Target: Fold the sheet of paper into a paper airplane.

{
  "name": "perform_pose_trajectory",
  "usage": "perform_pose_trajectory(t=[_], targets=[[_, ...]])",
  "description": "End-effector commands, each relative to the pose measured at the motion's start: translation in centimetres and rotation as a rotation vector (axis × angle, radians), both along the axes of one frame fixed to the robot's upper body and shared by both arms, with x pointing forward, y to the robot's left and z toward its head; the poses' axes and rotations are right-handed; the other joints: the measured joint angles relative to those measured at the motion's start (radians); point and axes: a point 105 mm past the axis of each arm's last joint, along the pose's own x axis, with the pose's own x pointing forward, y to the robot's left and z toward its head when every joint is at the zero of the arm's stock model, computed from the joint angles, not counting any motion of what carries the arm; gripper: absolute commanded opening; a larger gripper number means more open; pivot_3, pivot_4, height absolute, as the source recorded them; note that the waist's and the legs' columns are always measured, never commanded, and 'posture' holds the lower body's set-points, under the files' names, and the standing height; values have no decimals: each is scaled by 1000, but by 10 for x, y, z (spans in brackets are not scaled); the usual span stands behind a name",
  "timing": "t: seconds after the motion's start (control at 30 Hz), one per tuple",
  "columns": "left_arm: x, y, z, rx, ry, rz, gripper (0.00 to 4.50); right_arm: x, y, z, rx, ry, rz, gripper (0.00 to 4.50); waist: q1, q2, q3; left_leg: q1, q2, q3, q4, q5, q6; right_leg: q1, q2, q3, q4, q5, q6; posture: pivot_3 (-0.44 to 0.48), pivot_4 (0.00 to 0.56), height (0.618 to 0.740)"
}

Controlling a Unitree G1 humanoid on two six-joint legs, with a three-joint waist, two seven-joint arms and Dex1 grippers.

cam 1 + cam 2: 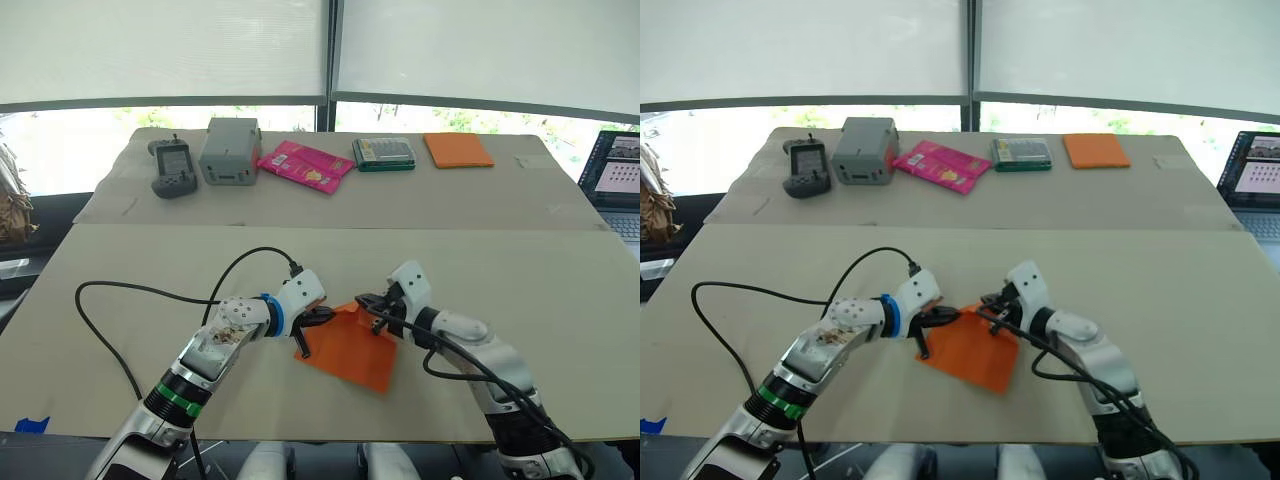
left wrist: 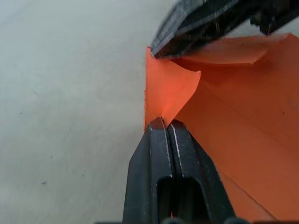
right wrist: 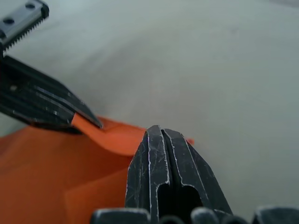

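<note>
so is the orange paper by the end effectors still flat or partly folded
Partly folded: the sheet of paper lies mostly flat, but one corner is lifted and curled over, pinched by the left end effector.

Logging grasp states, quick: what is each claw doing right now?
Left claw: shut on the sheet of paper.
Right claw: shut, at the paper's edge; grip unclear.

No legible text, labels, brands or numbers on anything
</note>
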Motion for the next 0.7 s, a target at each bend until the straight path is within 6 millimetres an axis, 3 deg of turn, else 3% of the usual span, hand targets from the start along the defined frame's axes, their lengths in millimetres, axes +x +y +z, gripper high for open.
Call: perform_pose_trajectory(t=[0.03,0.23,0.37,0.57,0.7], targets=[[-5,-5,-1,-4,4,-29,30,1,0,5,-10,-44,15,0,0,0,0,1,0,0,0,0,0,1,0,0,0,0,0,0,150,740],[-9,-8,2,-25,26,-63,30,0,2,-13,-90,-33,53,0,0,0,0,1,0,0,0,0,0,1,0,0,0,0,0,0,150,740],[-4,0,14,-85,55,-24,1120,4,-1,-20,-136,-29,59,0,-2,0,0,2,0,0,0,0,0,2,1,0,1,0,0,0,150,740],[13,20,40,-204,61,63,3165,4,-1,-22,-141,-27,70,0,-2,0,0,3,1,0,1,0,0,2,1,0,4,0,0,0,150,740],[20,17,44,-238,78,75,4482,4,1,-24,-143,-24,75,0,-1,0,0,4,1,0,2,0,0,2,1,0,6,0,0,0,150,740]])
